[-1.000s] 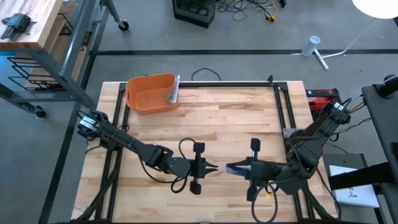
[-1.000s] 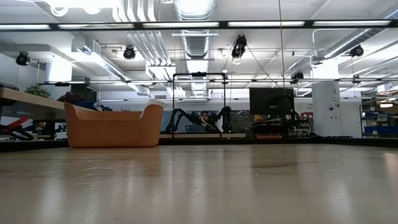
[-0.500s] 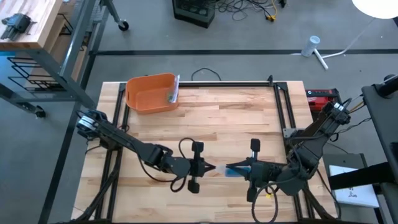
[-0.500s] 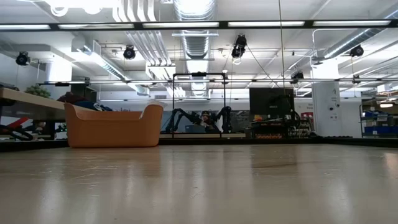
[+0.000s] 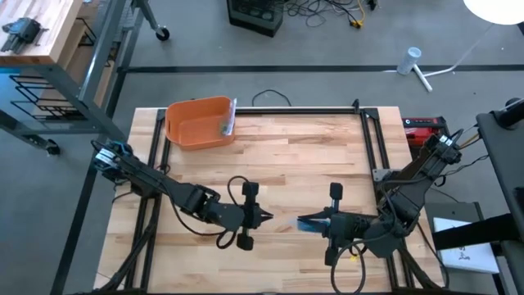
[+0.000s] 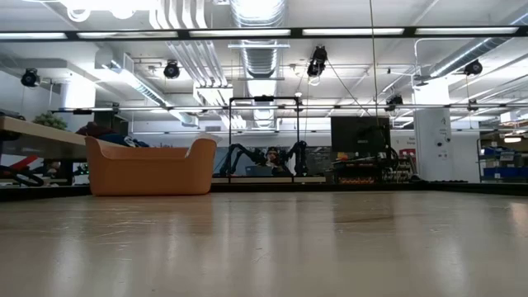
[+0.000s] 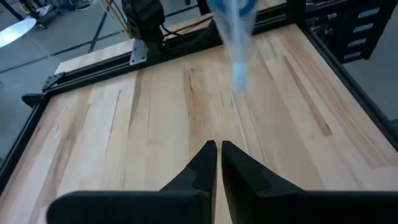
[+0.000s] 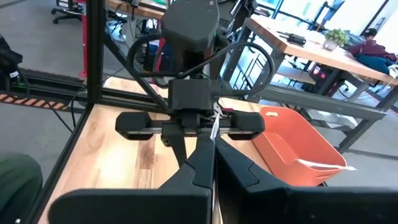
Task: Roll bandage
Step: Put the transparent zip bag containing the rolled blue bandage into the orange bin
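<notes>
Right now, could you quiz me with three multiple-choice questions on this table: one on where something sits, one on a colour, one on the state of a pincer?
1. Where is the tub?
A. far left corner of the table
B. near right corner
C. dead centre

2. What colour is the tub?
A. green
B. orange
C. white

3. How is the left pincer?
A. wide open
B. clamped on the tub
C. shut, holding nothing

Answers:
1 A, the high view shows it at the far left corner.
2 B, both the high and low views show orange.
3 C, the left wrist view shows its fingers together over bare wood.
</notes>
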